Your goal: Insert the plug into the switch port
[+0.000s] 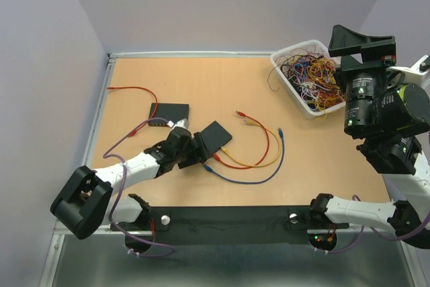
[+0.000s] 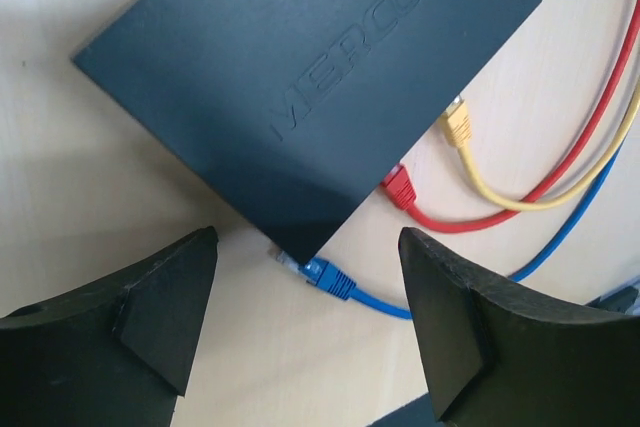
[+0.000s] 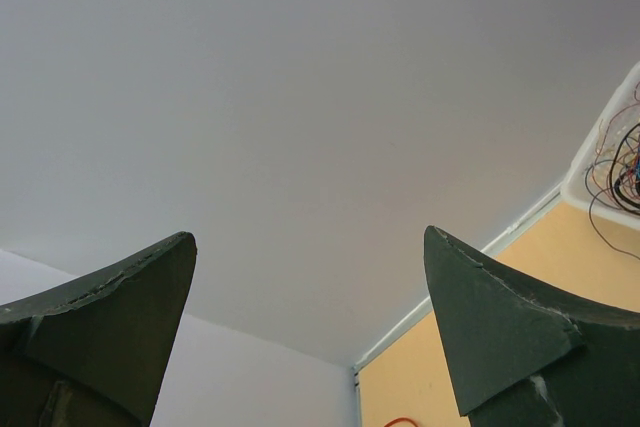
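Note:
A black switch [image 1: 215,138] lies mid-table; in the left wrist view [image 2: 300,67] its top shows raised lettering. A blue plug [image 2: 330,277] on a blue cable lies on the table with its clear tip at the switch's near corner. It also shows in the top view [image 1: 209,168]. A red plug [image 2: 400,187] and a yellow plug [image 2: 458,129] sit along the switch's right edge. My left gripper [image 2: 307,242] is open and empty, its jaws either side of that corner and the blue plug. My right gripper [image 1: 359,39] is open and empty, raised high at the right, facing the wall [image 3: 308,235].
A second black switch [image 1: 168,113] with a red cable lies at the left. A white bin [image 1: 310,75] full of tangled cables stands at the back right. Red, yellow and blue cables loop on the table right of the switch [image 1: 265,149].

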{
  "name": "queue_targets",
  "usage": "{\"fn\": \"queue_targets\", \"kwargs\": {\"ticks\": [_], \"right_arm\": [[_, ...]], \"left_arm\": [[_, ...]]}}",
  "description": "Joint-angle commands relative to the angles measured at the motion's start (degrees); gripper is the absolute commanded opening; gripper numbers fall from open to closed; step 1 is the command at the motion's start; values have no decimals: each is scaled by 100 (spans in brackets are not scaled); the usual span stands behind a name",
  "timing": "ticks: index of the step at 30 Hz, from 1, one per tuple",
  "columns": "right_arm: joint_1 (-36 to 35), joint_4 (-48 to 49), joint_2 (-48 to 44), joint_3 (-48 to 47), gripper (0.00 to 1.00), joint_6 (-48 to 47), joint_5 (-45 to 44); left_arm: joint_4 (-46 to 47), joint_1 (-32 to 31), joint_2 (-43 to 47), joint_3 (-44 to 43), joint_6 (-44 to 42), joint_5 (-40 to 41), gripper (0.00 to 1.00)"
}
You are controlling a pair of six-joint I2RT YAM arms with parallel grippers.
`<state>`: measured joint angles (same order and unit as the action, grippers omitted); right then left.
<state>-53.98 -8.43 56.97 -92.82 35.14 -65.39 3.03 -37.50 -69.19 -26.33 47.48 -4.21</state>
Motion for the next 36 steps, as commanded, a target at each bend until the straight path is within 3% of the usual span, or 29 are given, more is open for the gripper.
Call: {"fn": "queue_targets", "kwargs": {"ticks": [1,15,22,36], "right_arm": [[10,412,-134,0,100,-77,-299],[10,605,-414,123,100,-499,-712],[10,693,-520,194,100,-683,-827],[10,799,-740,466,100,-798,-950]], "left_arm": [[365,-21,-200,-337,68,306,84],[769,128,-1843,-1865,-301,359,85],[972,611,-2625,-2807,-450,-9,85],[656,1033,-4103,-4960,-670,-344,84]]}}
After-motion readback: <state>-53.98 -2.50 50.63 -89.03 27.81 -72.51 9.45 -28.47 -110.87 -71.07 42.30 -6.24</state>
